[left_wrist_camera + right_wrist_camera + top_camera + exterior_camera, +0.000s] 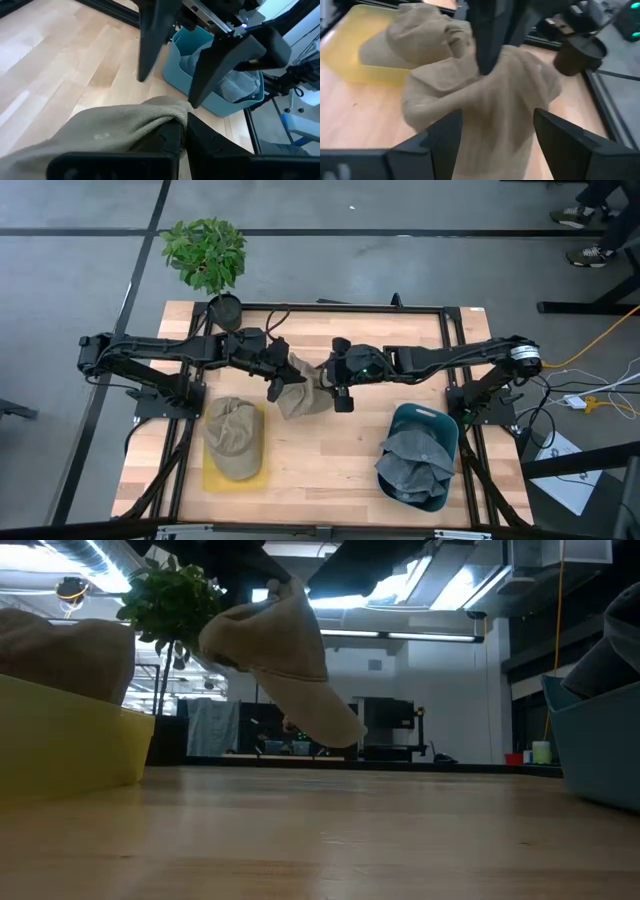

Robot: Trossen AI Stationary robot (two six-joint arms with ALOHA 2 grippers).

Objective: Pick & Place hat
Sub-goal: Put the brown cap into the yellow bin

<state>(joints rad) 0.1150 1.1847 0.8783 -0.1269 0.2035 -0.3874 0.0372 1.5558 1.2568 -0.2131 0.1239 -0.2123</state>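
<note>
I see grey floor (400,205) around the wooden tabletop (330,450). A potted plant (206,252) stands at its far edge. Ceiling lights (440,590) glow overhead.

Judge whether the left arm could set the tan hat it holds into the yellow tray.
Probably yes: the left gripper is shut on the tan hat, just beside the yellow tray; another hat already there may crowd it.

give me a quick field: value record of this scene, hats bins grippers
held hat: tan cap, lifted off the table mid-way between the arms
left gripper: jaws shut on the tan cap
right gripper: jaws open, beside the cap
yellow bin: front left, holds another tan hat
blue bin: front right, holds grey-blue hats
potted plant: back left
</note>
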